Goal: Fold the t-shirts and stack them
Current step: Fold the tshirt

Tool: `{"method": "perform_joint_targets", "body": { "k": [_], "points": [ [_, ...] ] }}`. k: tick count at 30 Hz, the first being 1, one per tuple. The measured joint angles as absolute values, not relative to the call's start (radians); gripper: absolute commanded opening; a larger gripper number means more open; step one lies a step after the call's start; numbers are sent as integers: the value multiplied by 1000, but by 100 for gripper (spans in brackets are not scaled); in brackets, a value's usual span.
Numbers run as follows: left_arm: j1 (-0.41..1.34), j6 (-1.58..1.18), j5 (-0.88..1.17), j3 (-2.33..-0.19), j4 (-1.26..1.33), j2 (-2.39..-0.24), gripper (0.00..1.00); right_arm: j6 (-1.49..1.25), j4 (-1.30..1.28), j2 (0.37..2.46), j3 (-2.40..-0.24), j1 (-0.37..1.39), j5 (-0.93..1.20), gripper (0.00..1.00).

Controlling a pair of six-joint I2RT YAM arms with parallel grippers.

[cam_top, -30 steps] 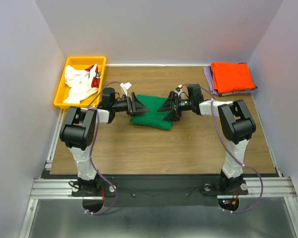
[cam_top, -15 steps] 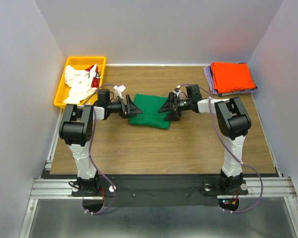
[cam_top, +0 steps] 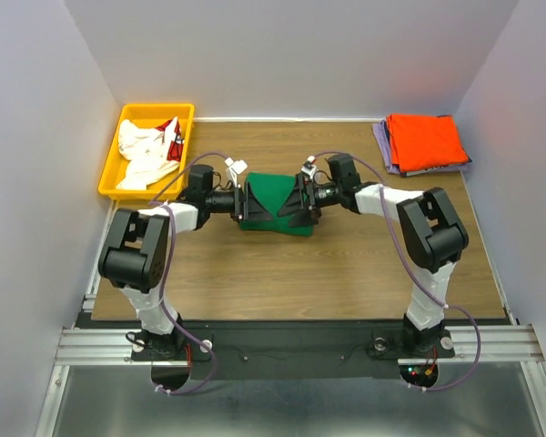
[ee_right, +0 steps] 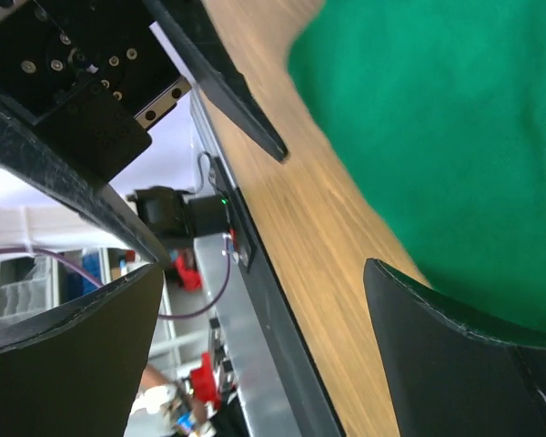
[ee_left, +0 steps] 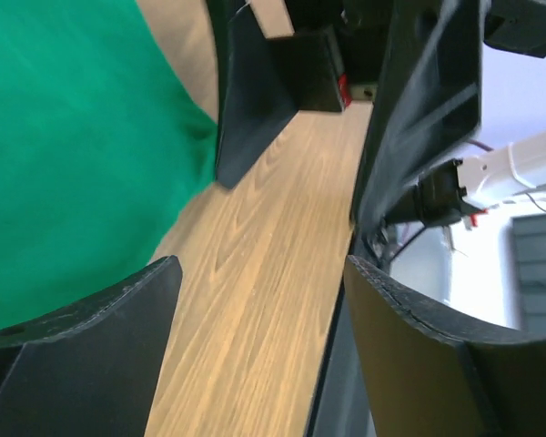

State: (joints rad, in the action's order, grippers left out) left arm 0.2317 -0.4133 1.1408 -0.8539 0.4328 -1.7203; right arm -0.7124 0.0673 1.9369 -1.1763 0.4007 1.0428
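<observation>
A folded bright green t-shirt (cam_top: 275,187) lies mid-table; it also shows in the left wrist view (ee_left: 64,155) and the right wrist view (ee_right: 437,118). My left gripper (cam_top: 251,202) is open and empty at the shirt's left side, low over it. My right gripper (cam_top: 296,200) is open and empty at its right side, facing the left one. The left wrist view (ee_left: 259,273) and the right wrist view (ee_right: 264,273) each show open jaws with bare wood between them. An orange t-shirt (cam_top: 425,141) lies folded on a pale lavender one (cam_top: 382,146) at the back right.
A yellow bin (cam_top: 109,168) at the back left holds white t-shirts with red (cam_top: 146,155). Grey walls close in the wooden table (cam_top: 282,273) on three sides. The arm bases stand on a metal rail (cam_top: 282,341) at the near edge.
Both grippers have moved inward over the green shirt and now stand close together, facing each other. The shirt has not visibly shifted.
</observation>
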Motion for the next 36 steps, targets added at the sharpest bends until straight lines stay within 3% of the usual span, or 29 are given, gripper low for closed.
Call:
{"method": "perform_joint_targets", "body": {
  "k": [8,15,21,26,36],
  "points": [
    [210,-490,1181,-851,507,-1960,81,-735,132,2121,-1170,400,1095,92],
    [124,-502,1217,-830,550,-1967,80,-725,185,2113,-1124,358,1121,86],
    [137,-487,1217,-782,517,-1880,79,-716,150,2038,-1073,328,1158,84],
    [245,-502,1212,-858,514,-1773,79,-703,120,1903,-1067,319,1178,84],
    [358,-704,1166,-999,793,-1981,72,-658,75,1813,-1022,224,1182,84]
  ]
}}
